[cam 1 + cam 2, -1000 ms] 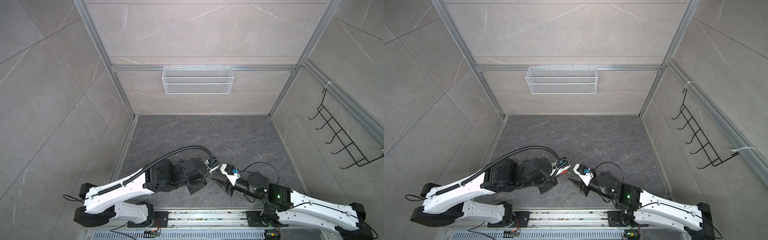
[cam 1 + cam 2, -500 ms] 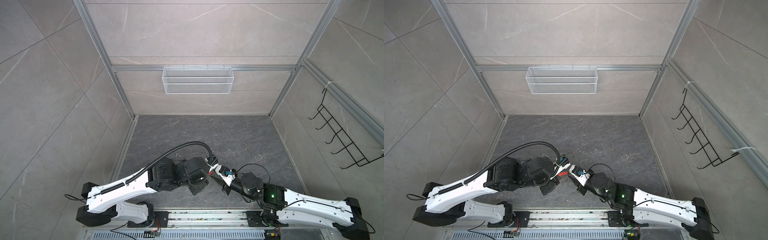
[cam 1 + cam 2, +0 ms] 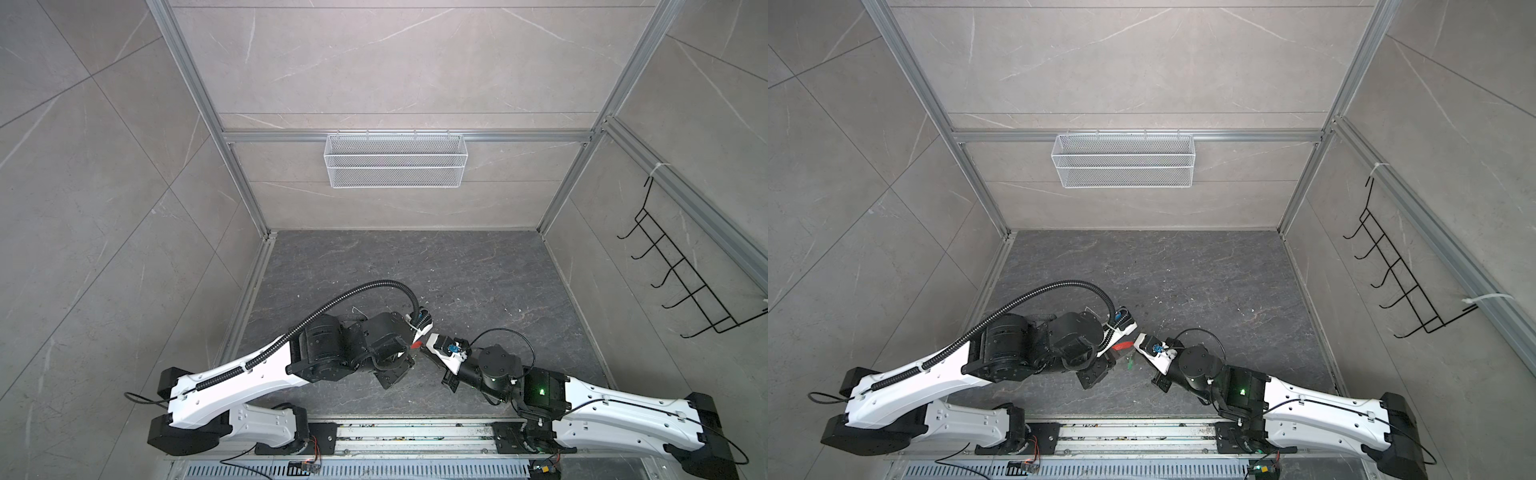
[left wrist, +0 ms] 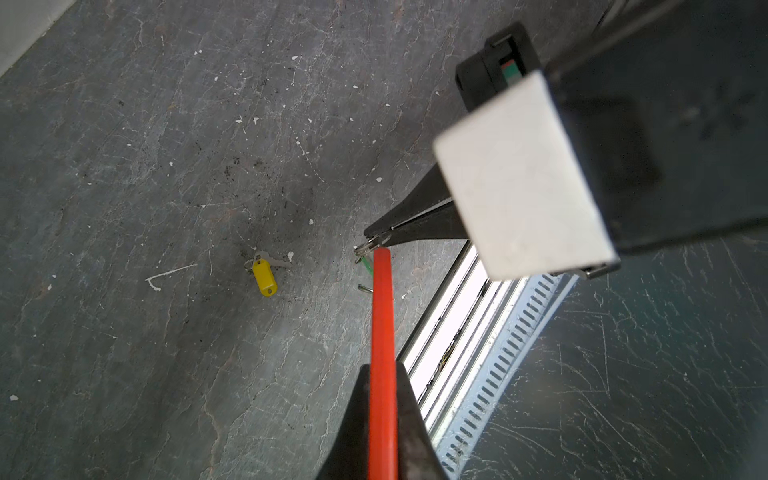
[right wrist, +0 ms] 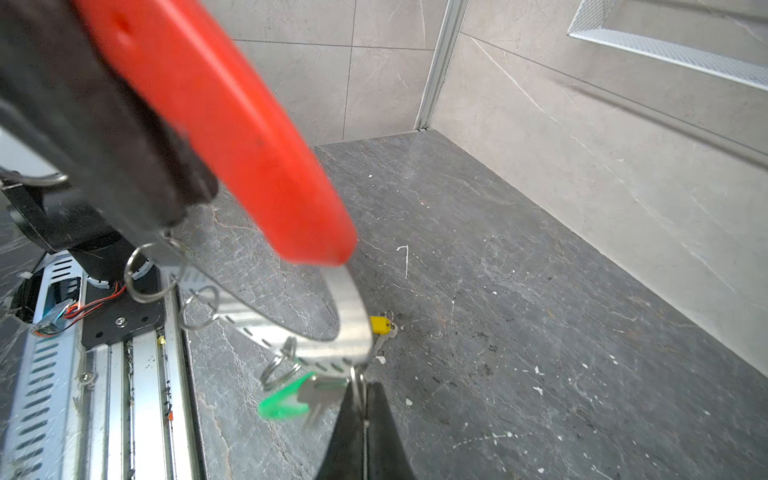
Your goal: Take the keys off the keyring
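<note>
Keyring (image 5: 353, 307), a flat silvery band with a red sleeve (image 5: 232, 137) on one arc, is hanging above the worktop (image 3: 457, 270) near its front edge, between the two arms. The left end effector (image 4: 380, 374) is clenching the red sleeve, which is running off the edge of the left wrist view and showing only as a blur in the right wrist view. The right end effector (image 5: 362, 395), fingers pressed together, is pinching a small split ring (image 5: 356, 380) at the low end of the band. The green key (image 5: 291, 401) is dangling beside that ring, blurred. Whether the ring is sitting on the band or just off its end is hard to tell. Other loose rings (image 5: 141, 274) are hanging further along the band. The yellow key (image 4: 264, 277) is lying flat on the worktop, free of the hoop, and the band is covering part of it in the right wrist view. In both top views the wrists are hiding nearly all of the hoop, leaving only a scrap of red and a green speck. A blurred white camera housing (image 4: 519, 187) on the right arm is blocking much of the left wrist view. A mesh basket (image 3: 395, 162) is hanging on the back wall and a black hook rack (image 3: 685, 286) on the right wall, both well apart from the arms. A second ago the right end effector was standing slightly back from the sleeve with its fingers parted; now it is sitting right against the hoop.
</note>
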